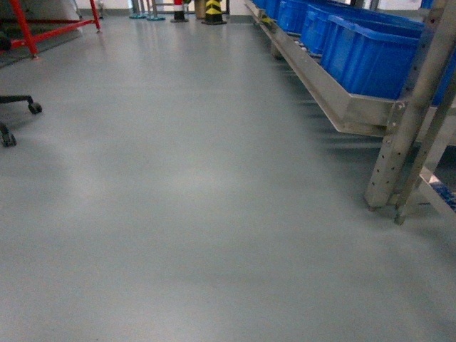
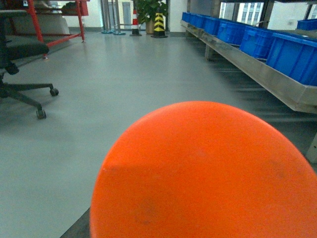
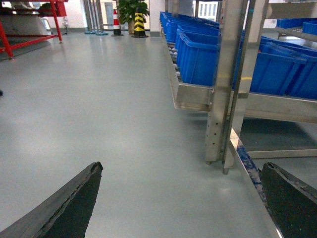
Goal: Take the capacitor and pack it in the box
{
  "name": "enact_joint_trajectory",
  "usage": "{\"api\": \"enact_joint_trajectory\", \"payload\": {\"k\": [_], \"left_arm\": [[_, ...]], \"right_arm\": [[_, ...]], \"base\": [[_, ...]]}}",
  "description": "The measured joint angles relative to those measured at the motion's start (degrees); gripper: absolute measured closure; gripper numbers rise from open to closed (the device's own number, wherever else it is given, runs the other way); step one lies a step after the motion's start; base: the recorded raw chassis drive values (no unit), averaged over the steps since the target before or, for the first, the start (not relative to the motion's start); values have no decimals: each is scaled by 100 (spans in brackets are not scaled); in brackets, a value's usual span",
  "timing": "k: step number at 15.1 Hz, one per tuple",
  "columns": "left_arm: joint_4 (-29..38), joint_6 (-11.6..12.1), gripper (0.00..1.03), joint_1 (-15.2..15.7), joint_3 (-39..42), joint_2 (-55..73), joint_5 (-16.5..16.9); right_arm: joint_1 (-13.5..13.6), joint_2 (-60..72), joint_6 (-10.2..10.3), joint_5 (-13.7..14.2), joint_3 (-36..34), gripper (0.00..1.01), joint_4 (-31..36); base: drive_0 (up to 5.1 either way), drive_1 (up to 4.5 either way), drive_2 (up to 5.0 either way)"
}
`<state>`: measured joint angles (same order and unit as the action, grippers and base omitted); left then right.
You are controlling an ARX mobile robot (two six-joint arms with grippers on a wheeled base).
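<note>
The box shows in none of the three views, and the orange thing in the left gripper is most likely the capacitor, so the step in hand reads as travel or search rather than picking. The head view is almost all grey floor (image 1: 178, 214), with a steel rack (image 1: 399, 135) running up the right side of the frame and blue crates (image 1: 363, 50) sitting on its sloped shelf. These crates are not the pale pink tub the task wants, and their contents cannot be seen from here.

The right gripper (image 3: 181, 203) stands wide open — its two dark fingers (image 3: 69, 206) sit at the lower left and lower right corners of the right wrist view with bare floor between them, holding nothing. The left gripper is partly closed, most likely holding something: the left wrist view is filled across its lower half by a smooth orange rounded surface (image 2: 203, 173) that hides whatever lies below; that surface most likely belongs to the capacitor.

To do this step well, the base should probably move slowly and parallel to the rack, keeping well apart from the upright post (image 1: 410, 128) at the right of the head view. An office chair (image 2: 25, 64) stands at the upper left of the left wrist view, and a striped bollard (image 1: 213, 11) at the top centre of the head view — both worth a wide berth. The arms are best kept tucked until the tub comes into view; no reach should be committed before then.
</note>
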<state>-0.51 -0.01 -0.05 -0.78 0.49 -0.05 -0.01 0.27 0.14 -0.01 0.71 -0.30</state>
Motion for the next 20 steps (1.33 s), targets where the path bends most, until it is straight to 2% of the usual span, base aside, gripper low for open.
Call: {"api": "enact_joint_trajectory", "payload": {"k": [20], "left_arm": [[11, 0, 59, 0, 0, 0, 2]], "right_arm": [[0, 0, 0, -2, 0, 3, 2]], "base": [[-497, 248, 248]]}}
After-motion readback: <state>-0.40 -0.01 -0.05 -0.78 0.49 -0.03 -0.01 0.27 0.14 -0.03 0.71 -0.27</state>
